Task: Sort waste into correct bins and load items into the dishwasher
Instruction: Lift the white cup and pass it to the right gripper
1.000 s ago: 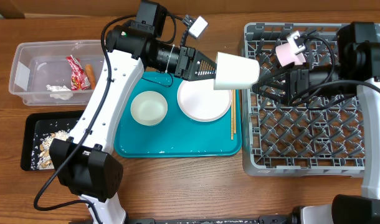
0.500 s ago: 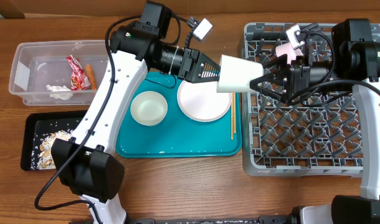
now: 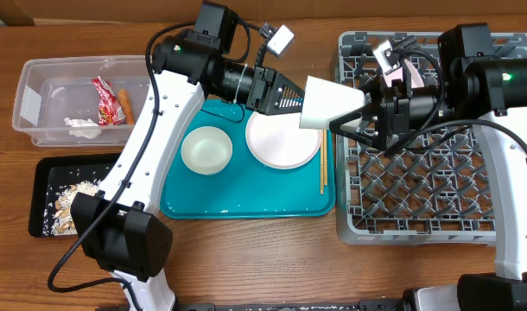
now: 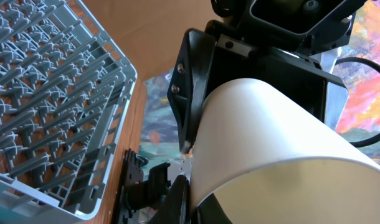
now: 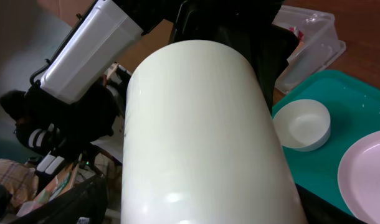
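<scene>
My left gripper (image 3: 300, 97) is shut on the rim of the small white cup (image 3: 328, 102) and holds it on its side in the air between the teal tray and the grey dish rack (image 3: 419, 233). My right gripper (image 3: 350, 117) is open, its jaws either side of the cup's narrow end. The cup fills the left wrist view (image 4: 271, 143) and the right wrist view (image 5: 202, 137). A white bowl (image 3: 206, 149), a pale-pink plate (image 3: 283, 138) and wooden chopsticks (image 3: 322, 168) lie on the teal tray (image 3: 246, 206).
The clear tub (image 3: 39, 95) at far left holds a red wrapper (image 3: 105, 99), a carrot piece (image 3: 124, 104) and a white tissue (image 3: 82, 125). The black tray (image 3: 41, 186) below it holds beige scraps (image 3: 69, 203). The rack's pegs stand under my right arm.
My right gripper has moved left from over the rack until its open jaws straddle the cup's end. My left gripper has carried the cup slightly right, then held still.
</scene>
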Motion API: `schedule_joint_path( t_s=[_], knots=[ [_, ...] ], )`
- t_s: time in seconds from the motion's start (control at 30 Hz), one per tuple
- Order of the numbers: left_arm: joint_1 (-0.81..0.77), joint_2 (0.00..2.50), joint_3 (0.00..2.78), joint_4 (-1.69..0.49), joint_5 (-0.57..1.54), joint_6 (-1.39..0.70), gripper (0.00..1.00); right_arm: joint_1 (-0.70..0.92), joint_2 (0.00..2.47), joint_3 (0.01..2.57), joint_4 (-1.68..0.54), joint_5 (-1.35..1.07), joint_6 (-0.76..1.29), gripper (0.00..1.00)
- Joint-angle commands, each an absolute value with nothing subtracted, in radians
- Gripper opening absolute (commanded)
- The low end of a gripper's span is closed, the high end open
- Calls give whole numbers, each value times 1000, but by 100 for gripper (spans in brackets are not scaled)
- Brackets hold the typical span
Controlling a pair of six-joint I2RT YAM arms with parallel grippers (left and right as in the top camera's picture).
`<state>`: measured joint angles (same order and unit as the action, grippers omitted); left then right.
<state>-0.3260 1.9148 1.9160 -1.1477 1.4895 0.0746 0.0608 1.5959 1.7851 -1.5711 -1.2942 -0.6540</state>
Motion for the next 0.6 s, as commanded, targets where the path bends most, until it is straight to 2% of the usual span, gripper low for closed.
schedule_joint_path(
  t_s=[0.0, 0.17, 0.27, 0.3, 0.33, 0.37, 0.57],
  knots=[
    [-329, 1904, 1933, -1148, 1485, 90, 4, 74, 1575, 1785, -1534, -1330, -661, 80],
    [-329, 1904, 1933, -1151, 1461, 89, 4, 74, 1575, 1785, -1525, -1329, -659, 67],
    [-329, 1904, 1933, -1152, 1455, 90, 5, 72, 1575, 1785, -1515, -1325, -659, 64],
    [-329, 1904, 1933, -1152, 1455, 90, 7, 72, 1575, 1785, -1512, -1324, -659, 62],
    [-329, 1904, 1933, -1152, 1451, 89, 17, 72, 1575, 1785, -1510, -1320, -659, 61],
    [-329, 1904, 1933, -1152, 1436, 89, 23, 72, 1575, 1785, -1504, -1312, -659, 59],
    [-327, 1904, 1933, -1163, 1333, 69, 37, 70, 1575, 1785, -1504, -1256, -656, 56]
  ],
)
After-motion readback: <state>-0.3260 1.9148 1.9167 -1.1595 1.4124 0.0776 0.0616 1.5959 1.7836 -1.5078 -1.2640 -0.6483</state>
